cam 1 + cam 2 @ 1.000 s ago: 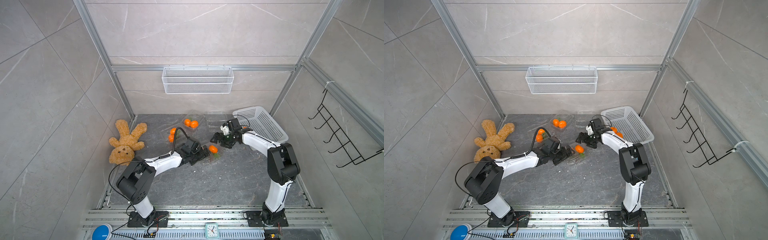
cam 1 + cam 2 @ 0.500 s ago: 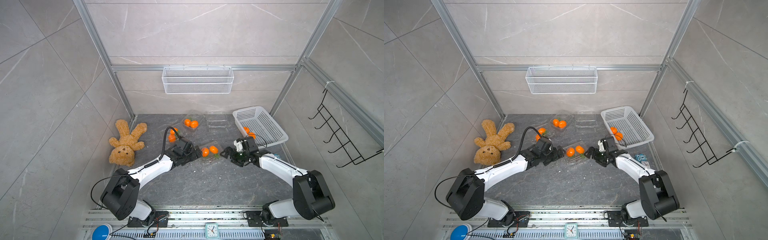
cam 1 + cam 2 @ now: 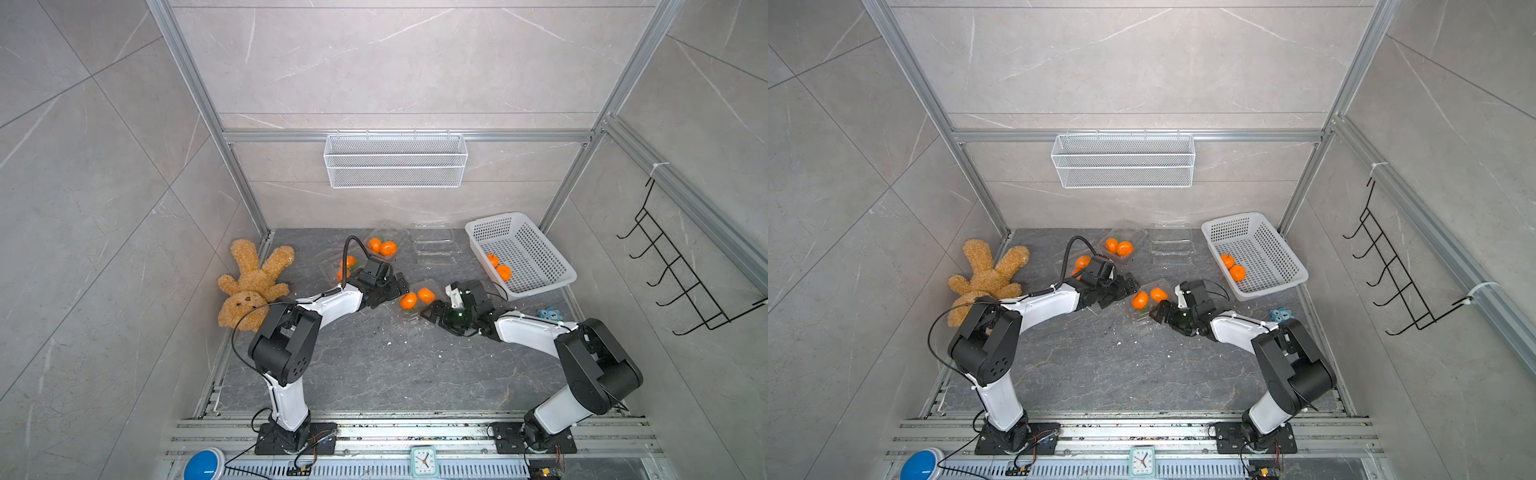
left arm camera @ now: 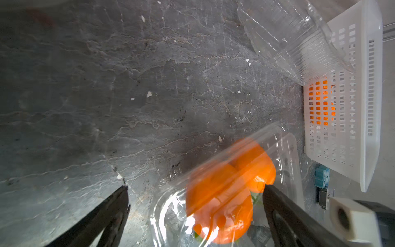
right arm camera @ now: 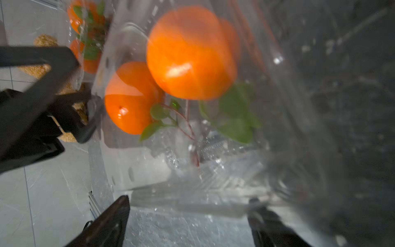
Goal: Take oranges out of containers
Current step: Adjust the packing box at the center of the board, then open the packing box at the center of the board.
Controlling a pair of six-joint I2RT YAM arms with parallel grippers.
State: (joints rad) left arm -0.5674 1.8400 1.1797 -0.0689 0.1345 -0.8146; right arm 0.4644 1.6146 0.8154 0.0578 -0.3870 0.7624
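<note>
1. A brown plush teddy bear [image 3: 253,286] lies at the left edge of the dark grey stone surface [image 3: 374,365].
2. The left hand [image 4: 195,187] is spread wide, flanking a clear plastic clamshell container [image 3: 409,316].
3. That container sits mid-surface and holds two round orange fruits [image 3: 408,300] with green leaves.
4. The right hand [image 5: 189,199] has its fingers apart with the container's clear flap between them. Whether they touch it I cannot tell.
5. A white perforated plastic basket [image 3: 536,249] holds two more oranges [image 3: 503,272].

Both arms reach low toward the middle of the bench, their tips nearly meeting. The left pincer [image 3: 398,286] points toward the right edge, jaws spread wide. The right pincer [image 3: 429,312] points toward the far-left corner, jaws also parted. Both elbows are raised and bent.
</note>
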